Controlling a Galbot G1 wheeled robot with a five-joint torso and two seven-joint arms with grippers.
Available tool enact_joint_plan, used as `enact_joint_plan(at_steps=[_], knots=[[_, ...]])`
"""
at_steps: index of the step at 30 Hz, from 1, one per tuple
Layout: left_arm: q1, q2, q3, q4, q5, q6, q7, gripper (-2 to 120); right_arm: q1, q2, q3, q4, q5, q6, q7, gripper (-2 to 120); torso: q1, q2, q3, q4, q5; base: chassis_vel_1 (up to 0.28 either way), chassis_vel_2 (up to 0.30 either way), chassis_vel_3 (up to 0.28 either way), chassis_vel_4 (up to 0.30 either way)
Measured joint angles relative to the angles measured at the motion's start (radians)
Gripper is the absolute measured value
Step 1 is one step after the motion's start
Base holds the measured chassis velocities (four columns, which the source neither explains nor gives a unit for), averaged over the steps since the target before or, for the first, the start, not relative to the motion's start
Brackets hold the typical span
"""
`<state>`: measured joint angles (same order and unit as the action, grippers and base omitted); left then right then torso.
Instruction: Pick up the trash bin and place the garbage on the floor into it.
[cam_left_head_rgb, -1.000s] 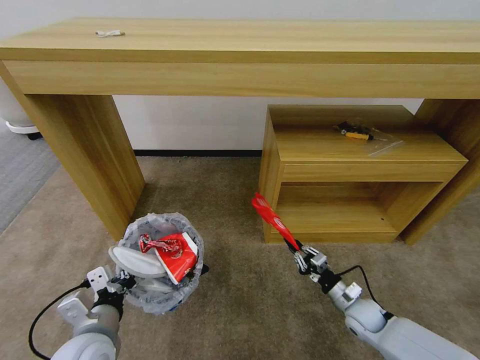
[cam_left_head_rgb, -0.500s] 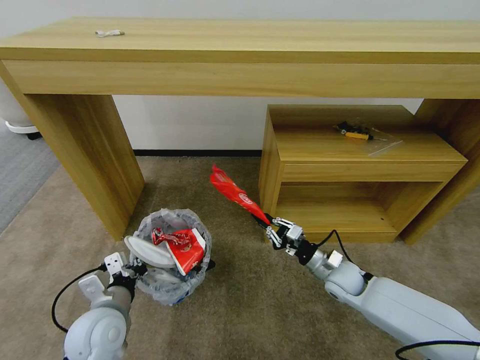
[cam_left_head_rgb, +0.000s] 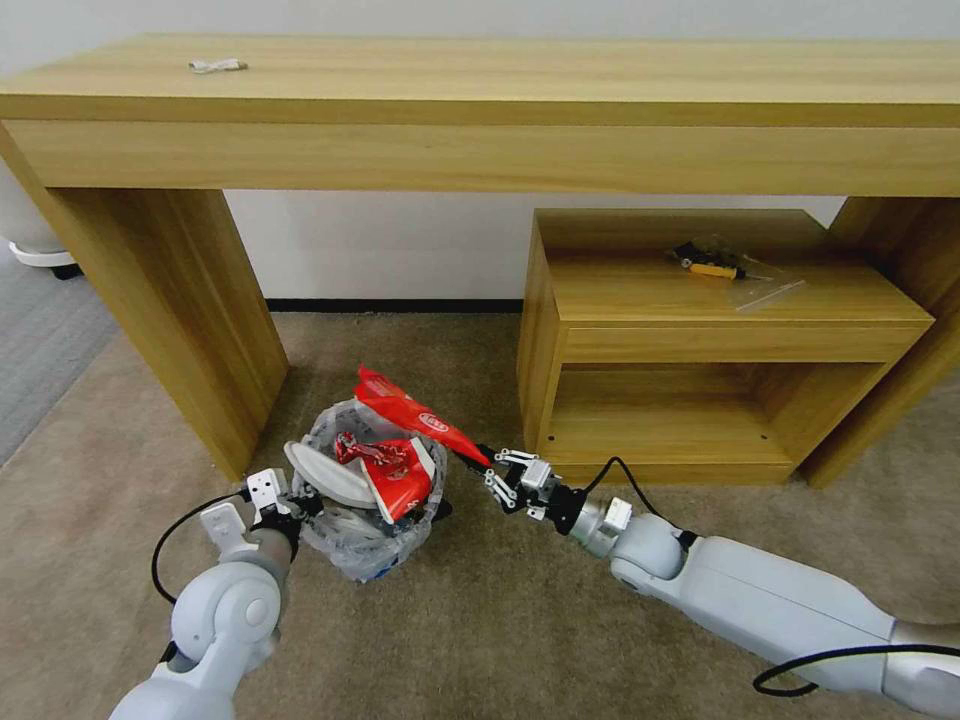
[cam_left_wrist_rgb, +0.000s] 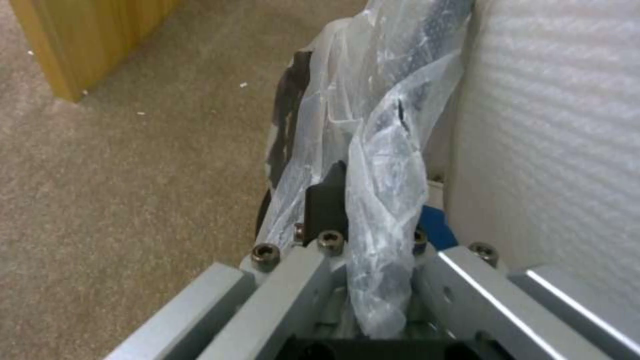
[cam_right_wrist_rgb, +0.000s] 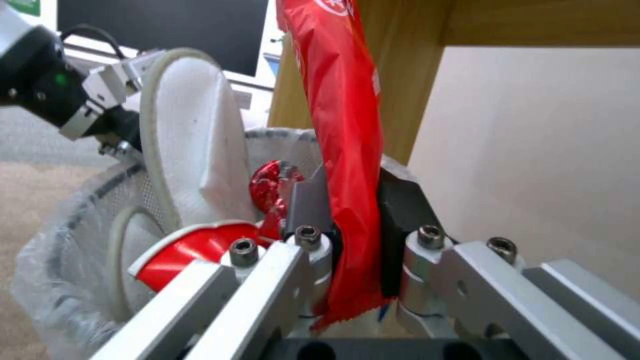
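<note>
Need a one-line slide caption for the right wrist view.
Right gripper holds a red wrapper above the lined trash bin, already holding a white slipper and red cup.

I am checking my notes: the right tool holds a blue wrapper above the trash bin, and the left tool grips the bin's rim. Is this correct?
One detail is wrong: the wrapper is red, not blue, as the right wrist view shows. The right tool does hold it above the trash bin, and the left tool grips the bin's rim.

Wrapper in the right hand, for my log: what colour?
Red wrapper, clearest in right wrist view.
</note>
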<state>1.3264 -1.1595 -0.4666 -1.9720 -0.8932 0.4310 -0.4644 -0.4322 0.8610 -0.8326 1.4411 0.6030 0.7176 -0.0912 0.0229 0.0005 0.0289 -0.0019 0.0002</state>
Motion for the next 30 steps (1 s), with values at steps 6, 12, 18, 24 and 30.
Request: enact_joint_plan(at_steps=[6,12,18,24,30], knots=[[0.010,0.002,0.026,-0.028,0.007,0.004,-0.003,0,0.036,0.033,-0.046,-0.028,-0.006,-0.007,0.023,8,0.000,0.000,0.000,-0.0001,0.0000,0.000,0.000,0.000,0.000],[0.020,0.006,0.053,-0.055,0.014,0.007,-0.002,0,0.069,0.071,-0.092,-0.067,-0.008,-0.009,0.039,8,0.000,0.000,0.000,0.0001,0.0002,0.000,0.000,0.000,0.000],[0.033,0.011,0.062,-0.074,0.018,0.009,-0.001,0,0.083,0.089,-0.123,-0.086,-0.005,-0.018,0.061,8,0.000,0.000,0.000,-0.0001,0.0000,0.000,0.000,0.000,0.000],[0.052,0.024,0.063,-0.103,0.020,0.010,-0.001,0,0.079,0.113,-0.144,-0.127,-0.013,-0.032,0.108,10,0.000,0.000,0.000,0.0001,0.0000,0.000,0.000,0.000,0.000],[0.060,0.024,0.062,-0.117,0.019,0.011,-0.001,0,0.060,0.124,-0.144,-0.148,-0.023,-0.039,0.122,28,0.000,0.000,0.000,0.0000,0.0001,0.000,0.000,0.000,0.000]])
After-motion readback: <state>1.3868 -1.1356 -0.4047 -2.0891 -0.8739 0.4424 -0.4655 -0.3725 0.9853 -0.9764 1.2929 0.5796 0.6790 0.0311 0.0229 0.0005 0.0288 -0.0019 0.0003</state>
